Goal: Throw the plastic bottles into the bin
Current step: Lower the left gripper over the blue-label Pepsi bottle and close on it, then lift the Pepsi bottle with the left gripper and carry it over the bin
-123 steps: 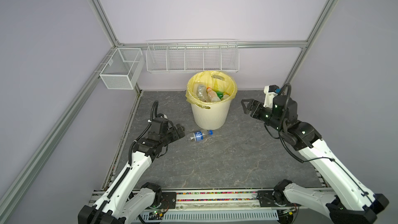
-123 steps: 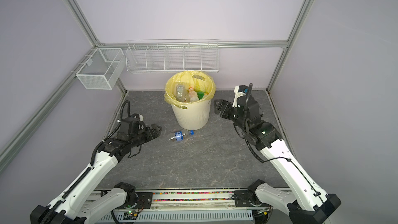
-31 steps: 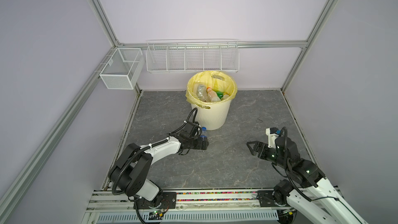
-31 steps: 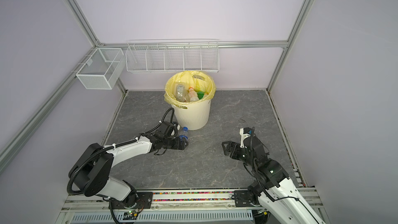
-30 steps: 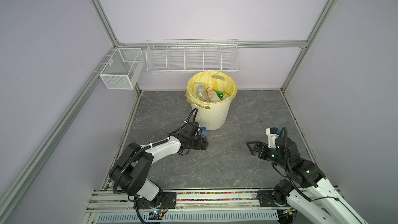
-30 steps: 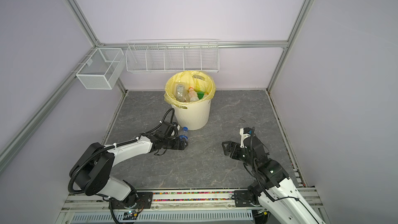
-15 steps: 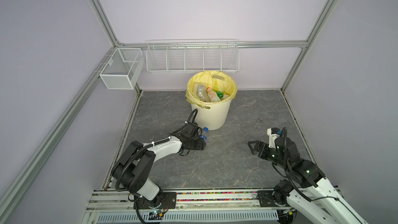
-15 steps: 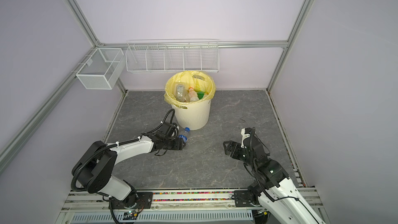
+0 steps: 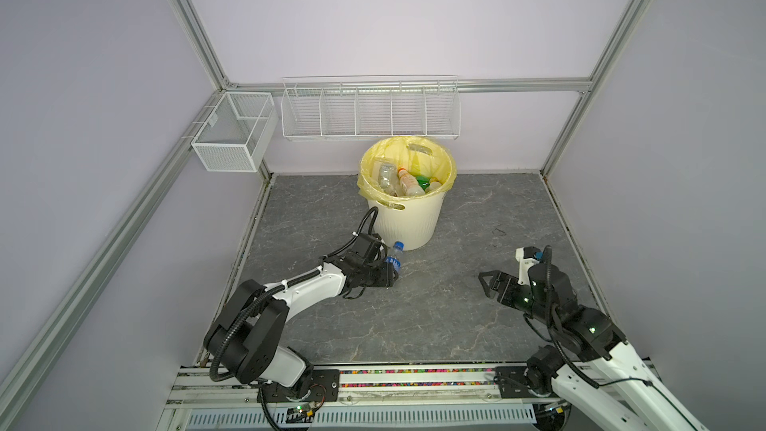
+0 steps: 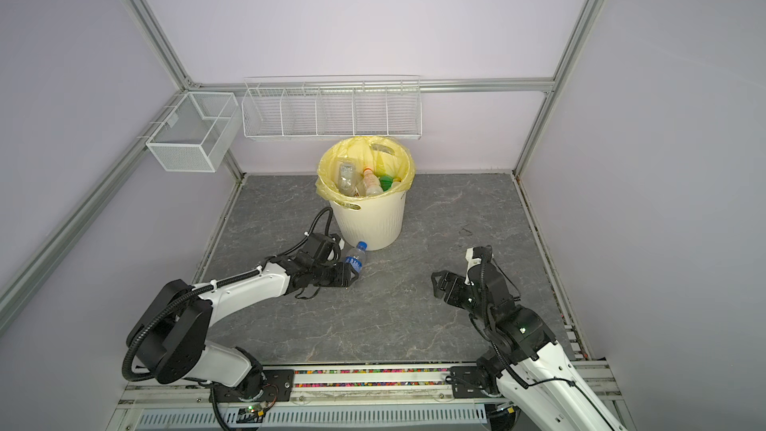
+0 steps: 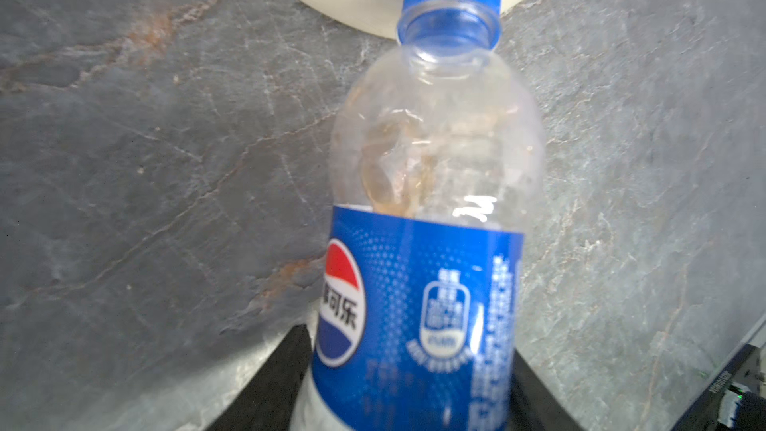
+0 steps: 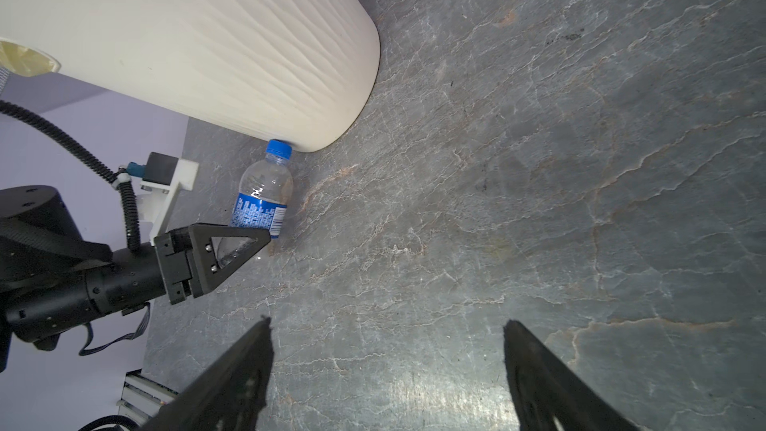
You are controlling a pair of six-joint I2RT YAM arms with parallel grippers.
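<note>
Bin (image 9: 404, 221) stands right behind bottle (image 9: 393, 259), cap against its foot. Bottle's long axis points cap-first at bin. Left gripper (image 9: 390, 277) clamped on bottle's base; right gripper (image 9: 486, 284) jaws spread, well apart.

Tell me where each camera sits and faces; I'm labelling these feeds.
Top views: high at the front, looking down on bin, left end effector, right end effector.
Left wrist: low, facing bottle its fingers hold.
Right wrist: faces floor; own open fingers show.
Shared: both wrist views show bottle cap at bin's base.
</note>
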